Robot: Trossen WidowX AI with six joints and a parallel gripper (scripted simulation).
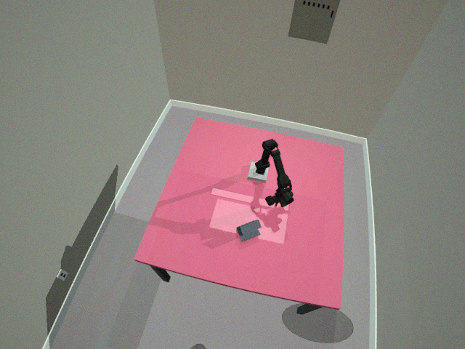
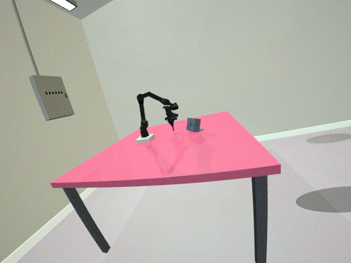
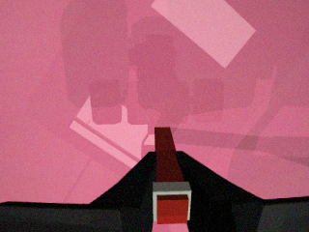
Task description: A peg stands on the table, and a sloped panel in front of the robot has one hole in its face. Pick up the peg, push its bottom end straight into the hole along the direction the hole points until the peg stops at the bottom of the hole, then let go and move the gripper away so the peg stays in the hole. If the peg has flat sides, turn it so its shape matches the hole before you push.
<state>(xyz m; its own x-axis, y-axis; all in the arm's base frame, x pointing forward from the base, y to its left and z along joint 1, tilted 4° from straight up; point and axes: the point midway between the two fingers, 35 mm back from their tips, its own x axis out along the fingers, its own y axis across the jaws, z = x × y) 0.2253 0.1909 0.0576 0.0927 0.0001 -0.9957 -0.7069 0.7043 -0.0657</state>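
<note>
Above the pink table (image 1: 240, 270) (image 2: 181, 158), the bent arm (image 1: 280, 165) (image 2: 141, 110) points its gripper (image 1: 277, 204) (image 2: 172, 126) (image 3: 165, 158) downward, clamped on the red peg (image 2: 173, 129) (image 3: 166, 155).

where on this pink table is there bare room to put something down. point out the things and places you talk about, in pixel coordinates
Bare patches: between the gray panel block (image 1: 248, 230) (image 2: 193, 124) and the table's front edge in the top view, and the corner behind the arm's white base (image 1: 257, 179) (image 2: 145, 138), on its left there. Crowded: the strip where the gripper (image 1: 277, 204) (image 2: 172, 126) (image 3: 165, 158) grips the red peg (image 2: 173, 129) (image 3: 169, 155), beside the block.
</note>
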